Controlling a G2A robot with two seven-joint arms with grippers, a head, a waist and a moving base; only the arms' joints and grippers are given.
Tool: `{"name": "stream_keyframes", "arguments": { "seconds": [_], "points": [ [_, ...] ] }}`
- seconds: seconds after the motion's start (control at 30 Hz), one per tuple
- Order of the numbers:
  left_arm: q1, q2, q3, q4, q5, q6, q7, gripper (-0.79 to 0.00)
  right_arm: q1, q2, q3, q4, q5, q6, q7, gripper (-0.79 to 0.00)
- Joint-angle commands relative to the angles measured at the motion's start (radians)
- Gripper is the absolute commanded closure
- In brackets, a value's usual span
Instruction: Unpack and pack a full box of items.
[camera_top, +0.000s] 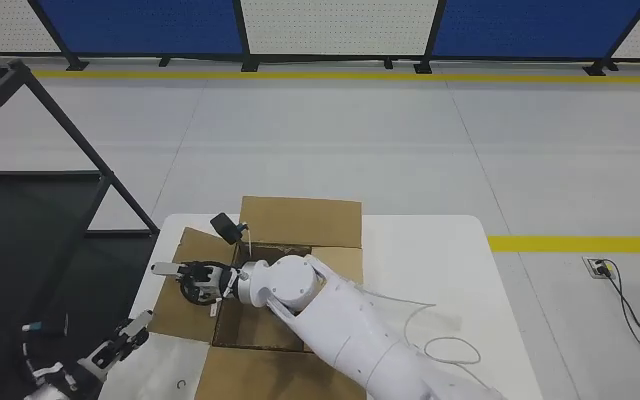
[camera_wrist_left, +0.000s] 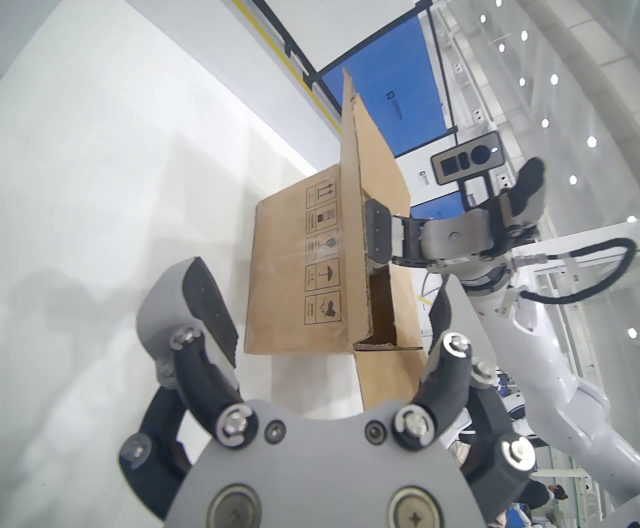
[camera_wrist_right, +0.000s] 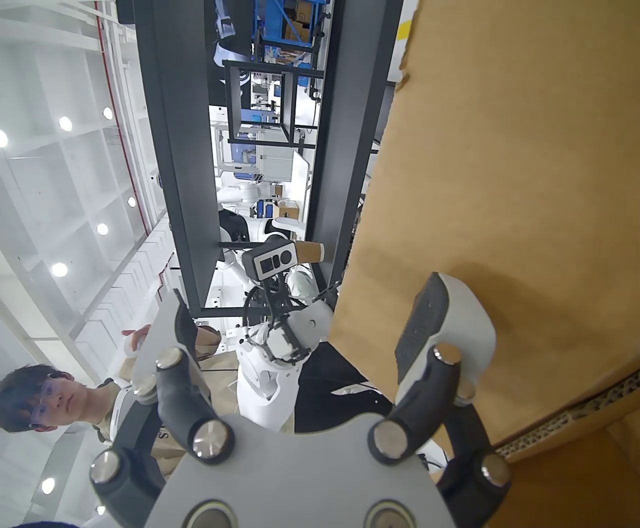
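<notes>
From above, the box (camera_top: 300, 222) sits open on the left half of the worktop (camera_top: 440, 270), reaching its near edge. Its four flaps are spread, and what lies inside is too dark to make out. The right arm crosses the open box, and the right hand (camera_top: 195, 283) hangs over the left flap (camera_top: 180, 310). That flap's long axis runs near-to-far along the worktop's left edge. The left hand (camera_top: 120, 345) is at that edge towards the near-left corner, well apart from the box. The right hand is therefore far closer to the flap. A black frame (camera_top: 60, 130) stands just beyond the left edge, so there is little room on that side.

In the left wrist view, the left hand (camera_wrist_left: 320, 300) is spread wide and empty. It faces the printed wall of the box (camera_wrist_left: 290, 280) across bare white worktop. Past the flap (camera_wrist_left: 355, 165), the right hand (camera_wrist_left: 452, 210) is also spread, with one finger close against the flap's inner face.

In the right wrist view, the right hand (camera_wrist_right: 307, 320) is open and grips nothing. The flap (camera_wrist_right: 500, 175) lies behind one of its fingers (camera_wrist_right: 425, 320), outside the gap between them. I cannot tell whether that finger touches the flap. Any pinch would probably need the hand shifted sideways across the flap's edge first.
</notes>
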Motion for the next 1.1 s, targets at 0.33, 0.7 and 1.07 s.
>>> {"name": "stream_keyframes", "arguments": {
  "seconds": [0.33,0.7,1.07],
  "points": [
    [-0.070,0.003,0.084,0.055,0.144,0.097,0.026,-0.785,0.022,-0.021,0.041,0.047,-0.045,-0.096,-0.040,-0.785],
    [-0.123,0.006,0.163,0.084,0.296,0.199,0.032,-0.785,0.001,0.028,0.120,-0.016,-0.134,-0.185,-0.130,-0.785],
    [-0.122,0.005,0.229,0.062,0.484,0.213,0.111,-0.785,-0.119,0.114,0.236,-0.206,-0.229,-0.176,-0.145,-0.785]
  ]
}}
